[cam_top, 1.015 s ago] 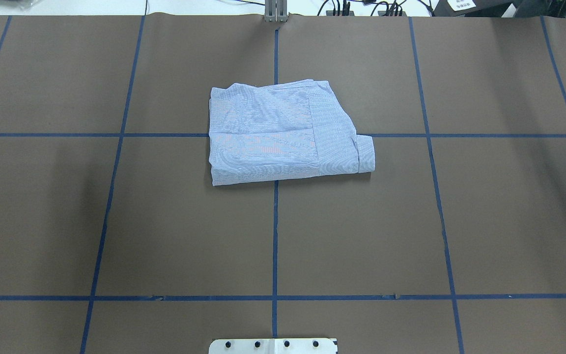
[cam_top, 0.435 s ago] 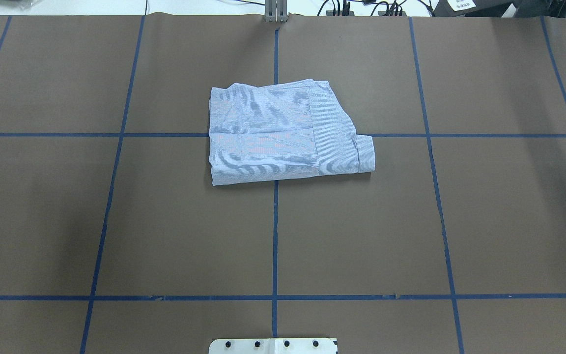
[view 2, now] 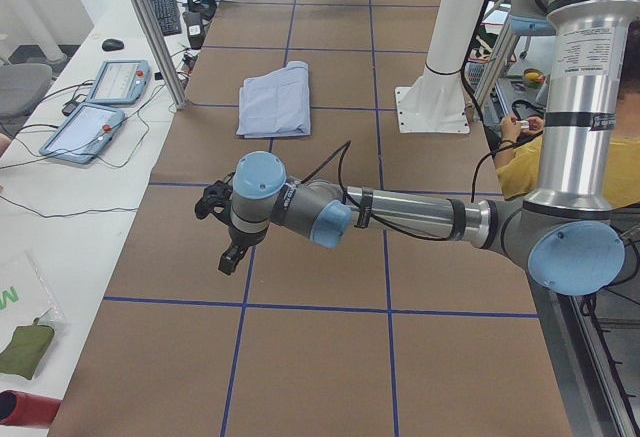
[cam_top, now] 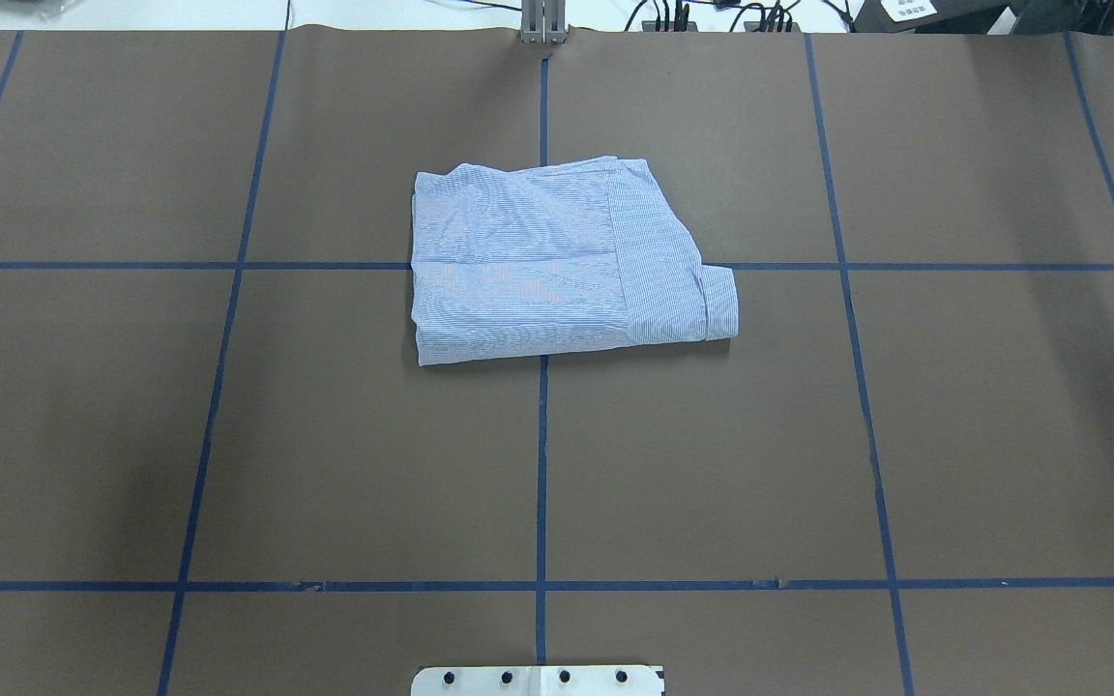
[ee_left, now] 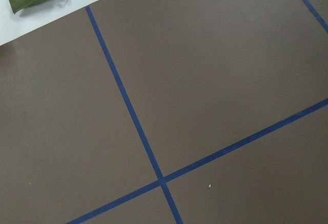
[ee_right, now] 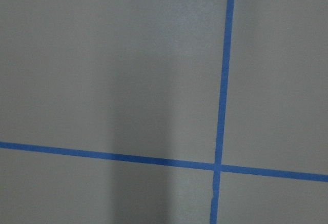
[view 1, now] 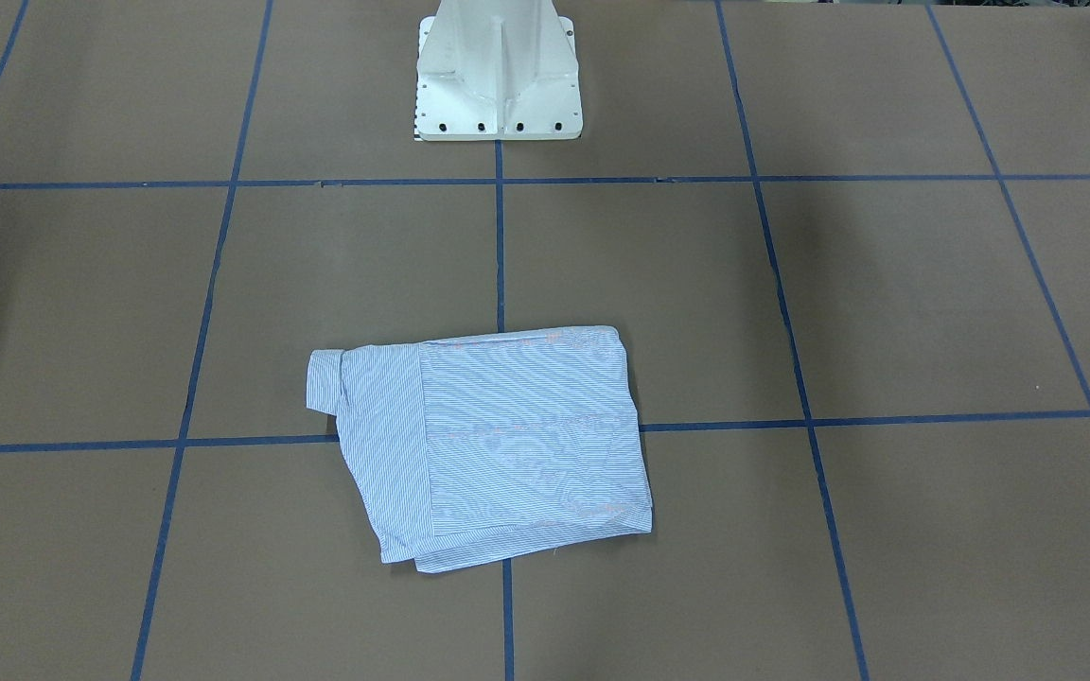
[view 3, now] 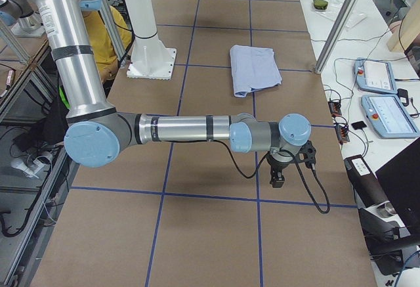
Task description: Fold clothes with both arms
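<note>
Left arm (view 2: 410, 215): stretched out high over the tabletop (cam_top: 808, 435). Its jaws point down above bare brown paper. They stand wide apart.
Right arm (view 3: 184, 129): also well above the table and outstretched, with its jaws pointing down near a crossing of blue tape (ee_right: 221, 80). They are wide apart too.
Shirt (cam_top: 557, 261): folded into a compact rectangle. It lies flat at the tabletop's middle, across a tape crossing, well apart from both sets of jaws.
</note>
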You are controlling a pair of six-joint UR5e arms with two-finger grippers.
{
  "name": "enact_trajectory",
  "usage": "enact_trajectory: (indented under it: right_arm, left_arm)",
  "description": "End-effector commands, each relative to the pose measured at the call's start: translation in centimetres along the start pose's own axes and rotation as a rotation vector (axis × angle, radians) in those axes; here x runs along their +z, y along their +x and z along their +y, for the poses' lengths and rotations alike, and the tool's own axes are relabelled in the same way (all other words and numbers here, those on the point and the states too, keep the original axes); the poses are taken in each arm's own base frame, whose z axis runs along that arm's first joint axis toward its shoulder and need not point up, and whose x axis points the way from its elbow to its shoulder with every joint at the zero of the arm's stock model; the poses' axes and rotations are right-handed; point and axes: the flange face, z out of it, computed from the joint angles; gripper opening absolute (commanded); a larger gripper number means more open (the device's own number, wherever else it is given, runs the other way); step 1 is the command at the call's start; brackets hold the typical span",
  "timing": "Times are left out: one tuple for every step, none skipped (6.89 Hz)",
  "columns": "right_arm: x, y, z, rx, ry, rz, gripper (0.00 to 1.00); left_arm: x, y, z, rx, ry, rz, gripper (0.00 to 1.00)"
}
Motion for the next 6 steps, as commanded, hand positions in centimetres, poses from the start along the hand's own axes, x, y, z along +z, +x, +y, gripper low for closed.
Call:
enact_trajectory:
  right_arm:
    - [-0.8,-3.6,2.8,-0.024,-0.036,0.056,1.00]
    - [-0.7,-3.7,4.8,-0.034,-0.037,0.085,1.00]
    - [-0.3,-3.4,5.2,-0.028,-0.045,0.070,1.00]
    - [0.1,-2.9,5.6,-0.023,-0.049,0.070,1.00]
    - [0.2,-2.8,5.6,-0.023,-0.049,0.070,1.00]
    - [0.0,-3.0,5.6,-0.030,-0.044,0.071,1.00]
  left_arm:
    - [-0.1,-0.1,-0.2,-0.058,-0.047,0.006,0.99]
    - [-0.5,0.0,-0.2,-0.059,-0.043,0.004,0.99]
    - [-0.1,-0.2,0.4,-0.053,-0.043,0.009,0.99]
    - [-0.5,0.2,-0.3,-0.046,-0.034,0.007,0.99]
    - [-0.7,0.3,-0.5,-0.039,-0.027,0.008,0.99]
    - [-0.9,0.7,-0.8,-0.031,-0.022,0.007,0.99]
